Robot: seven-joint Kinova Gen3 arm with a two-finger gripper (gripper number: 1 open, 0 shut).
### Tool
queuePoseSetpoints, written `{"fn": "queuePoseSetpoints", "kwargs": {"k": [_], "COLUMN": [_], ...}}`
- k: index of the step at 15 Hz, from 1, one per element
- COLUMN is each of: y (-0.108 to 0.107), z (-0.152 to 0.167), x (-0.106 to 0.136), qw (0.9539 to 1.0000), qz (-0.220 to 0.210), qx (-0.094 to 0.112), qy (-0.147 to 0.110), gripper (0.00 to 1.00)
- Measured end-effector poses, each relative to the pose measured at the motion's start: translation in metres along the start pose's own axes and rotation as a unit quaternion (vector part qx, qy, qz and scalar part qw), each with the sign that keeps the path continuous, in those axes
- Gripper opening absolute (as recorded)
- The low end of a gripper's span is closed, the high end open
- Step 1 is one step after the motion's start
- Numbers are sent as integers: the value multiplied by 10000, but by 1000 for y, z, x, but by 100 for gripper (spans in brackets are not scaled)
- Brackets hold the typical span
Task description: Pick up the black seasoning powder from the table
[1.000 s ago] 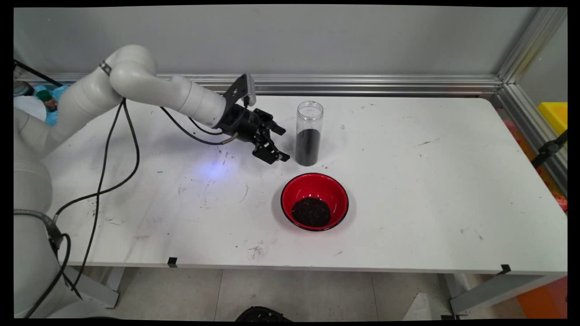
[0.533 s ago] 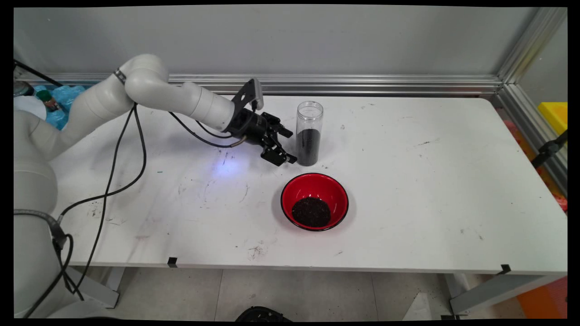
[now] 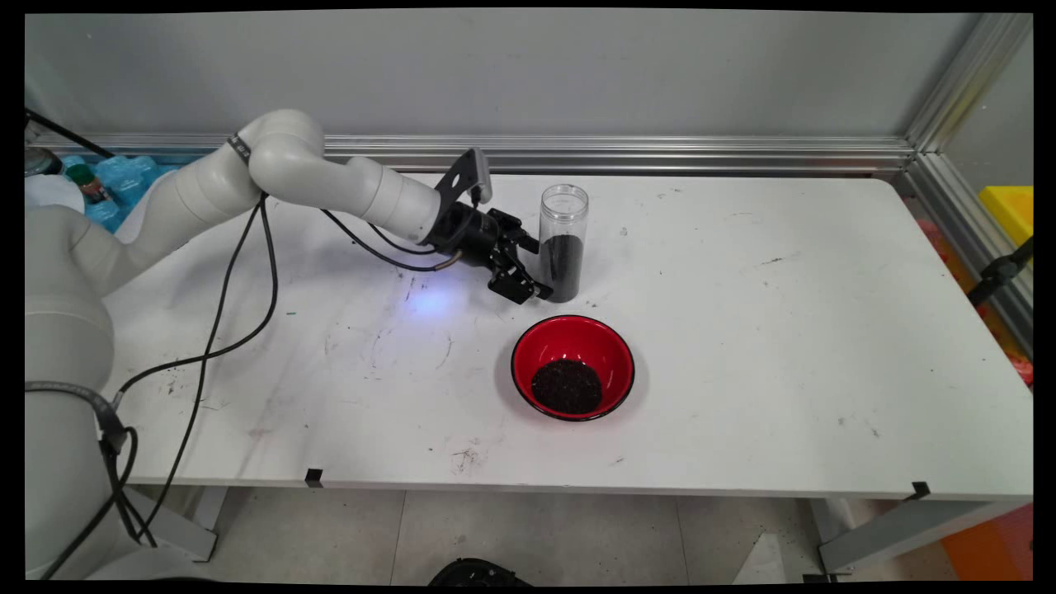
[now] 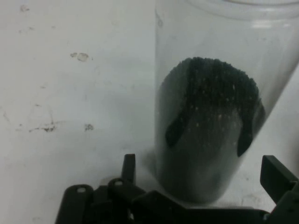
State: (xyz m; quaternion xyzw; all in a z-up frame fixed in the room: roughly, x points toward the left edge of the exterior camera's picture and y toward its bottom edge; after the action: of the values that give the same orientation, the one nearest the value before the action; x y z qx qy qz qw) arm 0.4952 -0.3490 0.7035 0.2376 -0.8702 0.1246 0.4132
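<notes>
Gripper (image 3: 535, 266) level at clear jar (image 3: 563, 242) of dark grains, fingers (image 4: 275, 175) spread wide either side, not gripping. Jar upright on worktop (image 3: 742, 330); red bowl (image 3: 572, 366) nearby holds dark grains.

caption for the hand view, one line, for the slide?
Open gripper straddling a clear upright cylinder partly filled with dark granules, on the white table.
</notes>
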Motion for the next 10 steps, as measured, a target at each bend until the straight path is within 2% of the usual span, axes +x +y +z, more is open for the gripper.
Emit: {"fn": "queuePoseSetpoints", "kwargs": {"k": [10], "y": [0], "z": [13], "x": [-1], "qw": [9999], "qz": [-4], "qx": [-86], "qy": [55], "gripper": [100]}}
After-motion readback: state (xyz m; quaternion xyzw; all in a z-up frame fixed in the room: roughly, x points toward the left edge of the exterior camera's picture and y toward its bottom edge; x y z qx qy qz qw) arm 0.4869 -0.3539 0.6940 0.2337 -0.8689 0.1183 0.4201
